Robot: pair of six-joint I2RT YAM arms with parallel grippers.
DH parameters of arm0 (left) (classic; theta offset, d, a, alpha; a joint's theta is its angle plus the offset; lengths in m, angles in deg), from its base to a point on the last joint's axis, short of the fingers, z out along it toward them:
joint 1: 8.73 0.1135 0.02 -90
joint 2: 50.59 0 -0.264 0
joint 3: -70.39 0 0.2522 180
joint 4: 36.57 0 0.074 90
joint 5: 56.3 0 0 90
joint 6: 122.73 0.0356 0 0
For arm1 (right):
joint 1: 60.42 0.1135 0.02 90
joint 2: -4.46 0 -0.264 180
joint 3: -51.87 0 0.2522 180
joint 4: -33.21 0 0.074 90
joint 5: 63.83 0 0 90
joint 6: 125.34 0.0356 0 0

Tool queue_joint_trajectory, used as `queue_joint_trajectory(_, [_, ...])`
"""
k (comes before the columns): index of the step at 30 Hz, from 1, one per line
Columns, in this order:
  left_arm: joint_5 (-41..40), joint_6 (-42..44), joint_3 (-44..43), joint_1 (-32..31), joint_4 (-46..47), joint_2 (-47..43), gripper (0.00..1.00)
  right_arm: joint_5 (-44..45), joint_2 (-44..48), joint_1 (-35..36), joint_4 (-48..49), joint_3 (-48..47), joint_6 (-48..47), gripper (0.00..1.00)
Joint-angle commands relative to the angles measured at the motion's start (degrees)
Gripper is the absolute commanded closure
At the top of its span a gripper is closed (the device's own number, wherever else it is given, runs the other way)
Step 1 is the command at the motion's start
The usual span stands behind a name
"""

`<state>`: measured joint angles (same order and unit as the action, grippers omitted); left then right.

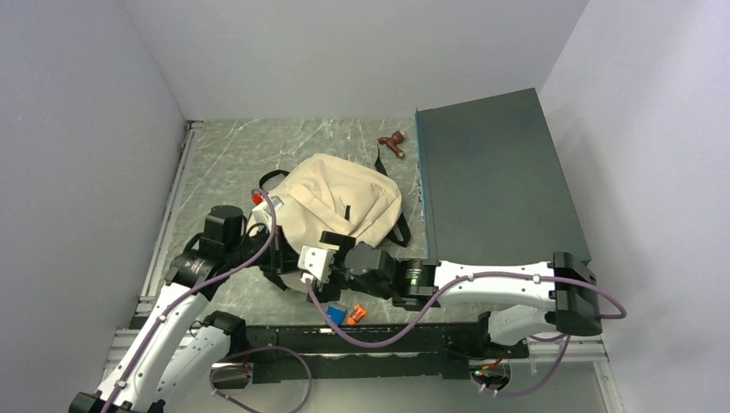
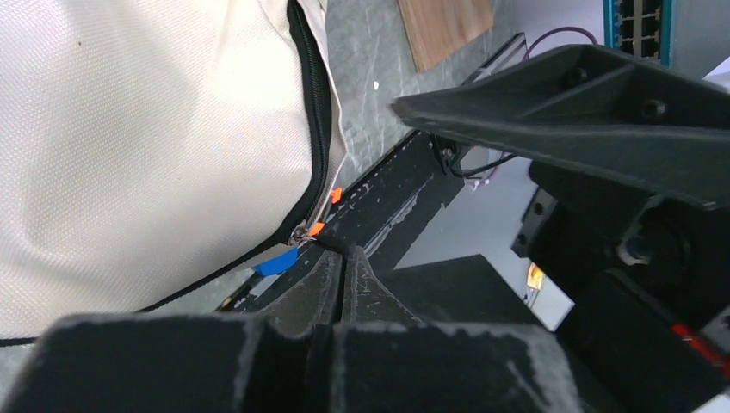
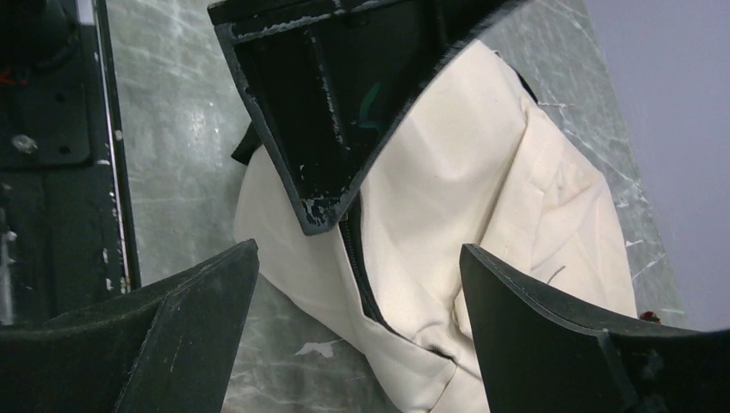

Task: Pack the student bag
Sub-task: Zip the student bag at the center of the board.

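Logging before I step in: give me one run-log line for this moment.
student bag: lying on table | left gripper: shut, tips by zip end | right gripper: open above bag, holding nothing

- marbled grey table [image 1: 224,163]
- bag [image 1: 340,202]: just ahead of right gripper [image 3: 357,254]
- dark box [image 1: 495,181]: to its right
- brown bit [image 1: 393,144]: well beyond it
- blue and orange bits [image 1: 347,315]: just behind it

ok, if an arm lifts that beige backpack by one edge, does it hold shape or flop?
Probably flops: the student bag lies slumped and creased, so it is likely near-empty and light. Its matte weave should grip rather than slip. The loose black straps may trail or snag.
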<state>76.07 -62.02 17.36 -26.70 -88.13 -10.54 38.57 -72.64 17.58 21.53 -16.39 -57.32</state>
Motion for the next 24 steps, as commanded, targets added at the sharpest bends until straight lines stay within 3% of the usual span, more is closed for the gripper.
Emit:
queue_joint_trajectory(1, [3.86,4.09,-3.75,0.22,1.13,1.96,1.0,-2.26,-5.55,-1.41,-1.0,-4.15,-5.16,0.12])
queue_joint_trajectory(4, [3.97,6.72,-5.42,0.22,-1.08,3.21,1.0,-0.6,-10.22,-1.51,-0.52,-6.46,-7.72,0.17])
queue_joint_trajectory(6, [3.62,8.19,-6.0,0.22,-2.38,3.98,1.0,-0.49,-12.54,-1.68,2.13,-5.99,-9.13,0.27])
queue_joint_trajectory(12, [-9.66,9.61,-8.52,0.44,-10.73,7.22,1.0,4.97,-15.99,-1.62,5.37,-3.38,-9.92,1.0])
queue_joint_trajectory(18, [-28.98,3.51,-6.1,2.33,-12.57,8.86,1.0,7.69,-12.35,-1.23,2.64,3.6,-9.09,1.0])
queue_joint_trajectory(24, [-41.9,-3.69,-4.87,4.42,-9.65,5.18,1.0,10.91,-10.56,-1.36,1.44,10.18,-6.69,1.0])
